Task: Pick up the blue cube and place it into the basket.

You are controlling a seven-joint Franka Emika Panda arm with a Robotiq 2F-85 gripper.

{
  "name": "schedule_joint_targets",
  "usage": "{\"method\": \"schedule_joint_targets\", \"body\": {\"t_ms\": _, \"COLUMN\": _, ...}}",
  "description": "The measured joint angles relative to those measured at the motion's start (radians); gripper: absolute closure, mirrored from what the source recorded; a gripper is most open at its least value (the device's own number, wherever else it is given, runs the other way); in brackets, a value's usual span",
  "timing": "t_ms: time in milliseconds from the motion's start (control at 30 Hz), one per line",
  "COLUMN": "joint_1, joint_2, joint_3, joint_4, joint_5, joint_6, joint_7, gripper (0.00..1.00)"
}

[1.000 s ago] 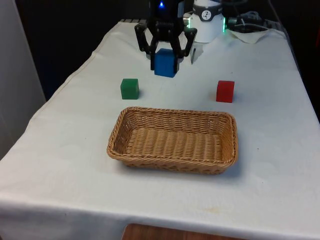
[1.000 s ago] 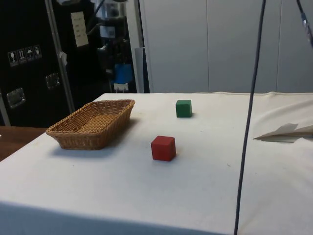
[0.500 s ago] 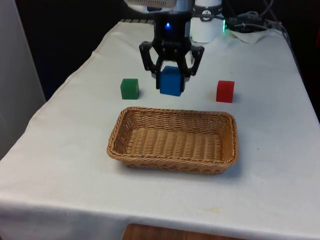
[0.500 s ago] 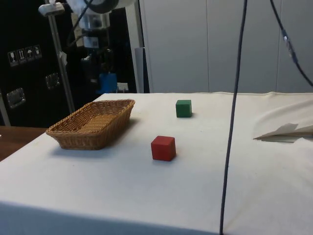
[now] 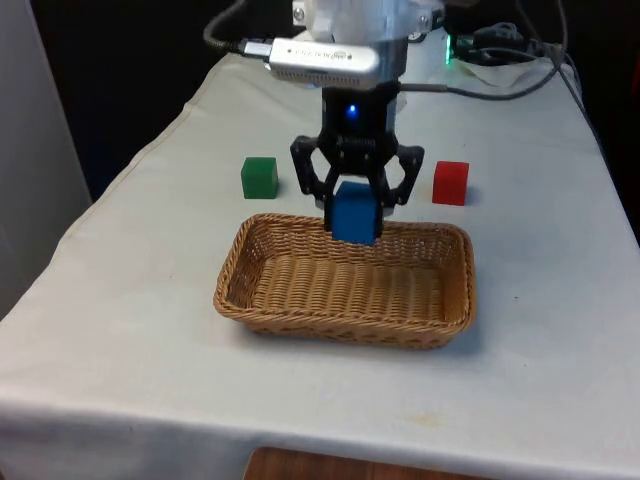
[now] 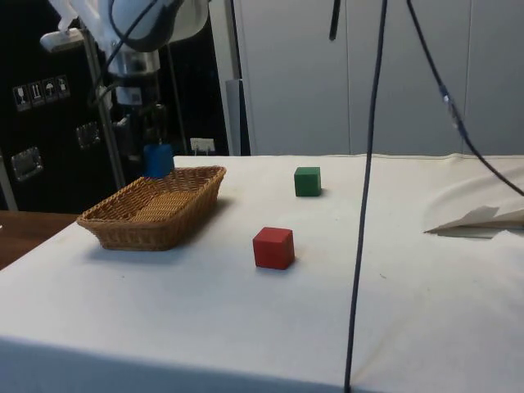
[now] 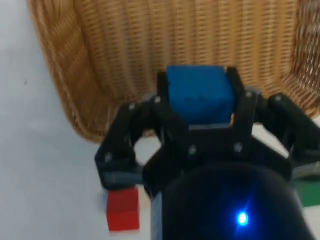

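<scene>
White-clothed table (image 6: 344, 327), dark cabinets (image 6: 49, 106) and pale wall panels (image 6: 344, 74) behind.

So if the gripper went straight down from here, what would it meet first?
Probably the basket: the gripper, shut on the blue cube, hangs over its inside, so most likely the woven floor.

In the front view the blue cube (image 5: 354, 211) and gripper (image 5: 354, 205) cover part of the basket's (image 5: 300, 325) far rim. In the wrist view the gripper body hides the near edge of the basket (image 7: 75, 75) and most of the green cube (image 7: 309, 194), cut off at the picture's edge; the basket also runs past the frame.
</scene>
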Motion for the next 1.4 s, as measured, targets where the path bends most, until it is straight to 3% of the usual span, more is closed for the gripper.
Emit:
{"method": "schedule_joint_targets", "body": {"t_ms": 300, "joint_1": 0.001, "joint_2": 0.089, "joint_3": -0.001, "joint_4": 0.086, "joint_5": -0.001, "joint_6": 0.024, "joint_7": 0.000, "gripper": 0.98}}
{"method": "schedule_joint_targets", "body": {"t_ms": 633, "joint_1": -0.003, "joint_2": 0.143, "joint_3": -0.001, "joint_4": 0.116, "joint_5": 0.020, "joint_6": 0.072, "joint_7": -0.004, "gripper": 0.98}}
{"method": "schedule_joint_targets", "body": {"t_ms": 1167, "joint_1": -0.022, "joint_2": 0.191, "joint_3": -0.001, "joint_4": 0.116, "joint_5": 0.161, "joint_6": 0.115, "joint_7": -0.099, "gripper": 0.98}}
{"method": "schedule_joint_targets", "body": {"t_ms": 1400, "joint_1": -0.024, "joint_2": 0.193, "joint_3": -0.001, "joint_4": 0.116, "joint_5": 0.186, "joint_6": 0.115, "joint_7": -0.118, "gripper": 0.98}}
